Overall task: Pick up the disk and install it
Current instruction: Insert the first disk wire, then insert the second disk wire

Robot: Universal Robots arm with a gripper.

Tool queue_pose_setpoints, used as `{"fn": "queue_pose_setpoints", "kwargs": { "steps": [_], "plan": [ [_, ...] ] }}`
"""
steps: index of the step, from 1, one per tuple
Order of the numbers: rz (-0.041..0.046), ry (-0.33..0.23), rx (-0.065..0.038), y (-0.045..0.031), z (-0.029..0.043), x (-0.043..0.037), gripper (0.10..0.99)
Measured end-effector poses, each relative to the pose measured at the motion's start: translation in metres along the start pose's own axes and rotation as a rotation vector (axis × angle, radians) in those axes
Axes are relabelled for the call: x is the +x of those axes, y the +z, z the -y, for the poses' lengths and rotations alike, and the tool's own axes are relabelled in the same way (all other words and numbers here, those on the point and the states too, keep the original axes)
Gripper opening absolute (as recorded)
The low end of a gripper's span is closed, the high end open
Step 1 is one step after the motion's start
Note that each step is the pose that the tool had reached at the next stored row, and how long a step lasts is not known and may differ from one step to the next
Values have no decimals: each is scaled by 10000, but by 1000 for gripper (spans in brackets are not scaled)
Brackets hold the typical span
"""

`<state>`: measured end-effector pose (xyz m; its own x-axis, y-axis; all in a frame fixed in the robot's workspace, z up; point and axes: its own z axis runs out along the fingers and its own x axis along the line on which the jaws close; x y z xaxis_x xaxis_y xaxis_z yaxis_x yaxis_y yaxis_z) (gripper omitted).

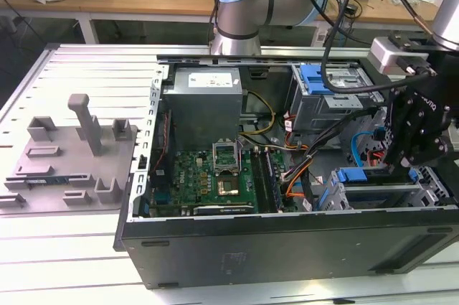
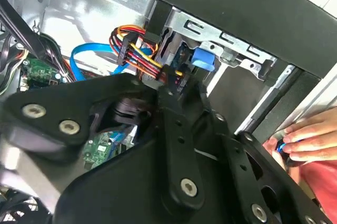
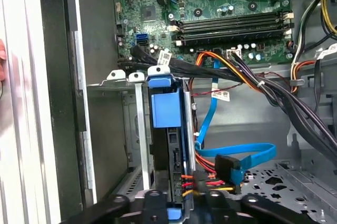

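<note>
Disk [image 3: 166, 109] seated on edge in bay [image 3: 136, 129]
It stands directly ahead of the hand [image 3: 178, 207], its near end between the links; grip cannot be told.

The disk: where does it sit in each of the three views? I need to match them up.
Exterior view: the disk lies low in the case, at the exterior view's right, beside the blue cable.
First wrist view: the disk stands on edge in the metal bay.
Second wrist view: the disk's blue end shows beyond the coloured wires.
Shared landmark: the blue cable.
</note>
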<state>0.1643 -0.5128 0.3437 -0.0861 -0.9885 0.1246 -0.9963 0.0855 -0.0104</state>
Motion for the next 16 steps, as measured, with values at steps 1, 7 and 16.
{"fn": "queue_pose_setpoints", "kwargs": {
  "steps": [1,7,16],
  "plan": [
    [-4,0,1,-94,1,10,361],
    [-22,-1,4,-306,2,23,361],
    [-51,0,6,-306,2,23,361]
  ]
}}
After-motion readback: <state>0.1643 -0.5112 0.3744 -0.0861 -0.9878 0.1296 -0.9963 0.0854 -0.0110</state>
